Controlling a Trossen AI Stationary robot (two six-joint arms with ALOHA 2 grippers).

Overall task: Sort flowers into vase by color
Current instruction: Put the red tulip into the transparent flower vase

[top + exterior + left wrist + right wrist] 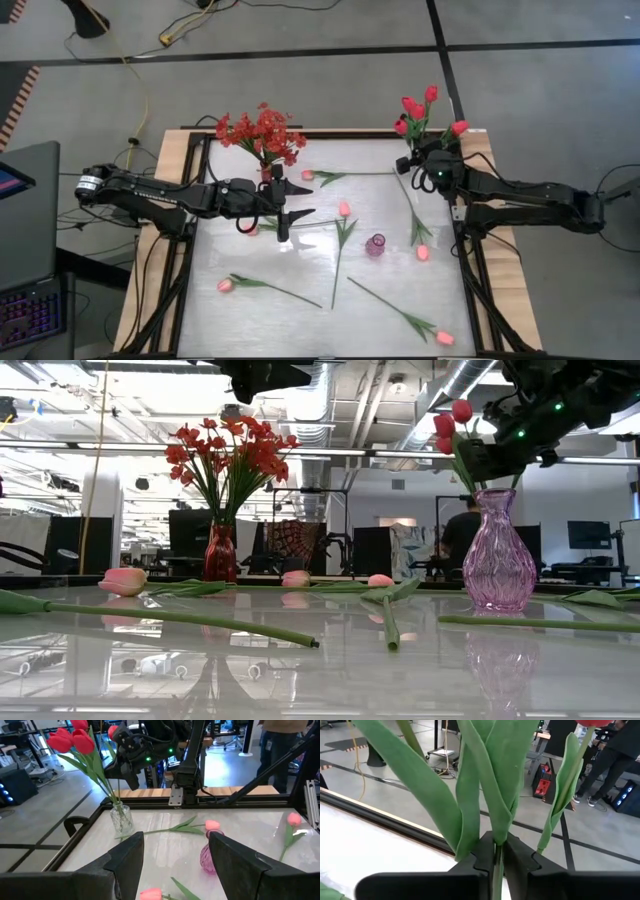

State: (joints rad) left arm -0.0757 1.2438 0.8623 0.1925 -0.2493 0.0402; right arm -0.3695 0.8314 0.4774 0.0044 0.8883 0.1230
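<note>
Item one: your white glossy table (300,320), with loose pink tulips on green leafy stems (344,212) lying scattered around the small empty pink glass vase (375,245) near its middle.

Item two: the bushy spray of small red blossoms (262,132), standing in a red vase far left of the pink one.

Item three: red tulips (418,108) in a clear vase (121,818) beyond it, at the table's far right corner; from above the arm hides the glass.

Item four: right gripper (496,857), pinched on one tulip stem there, its bloom cut off.

Item five: left gripper (175,855), spread wide, holding nothing, left of the pink vase.
</note>
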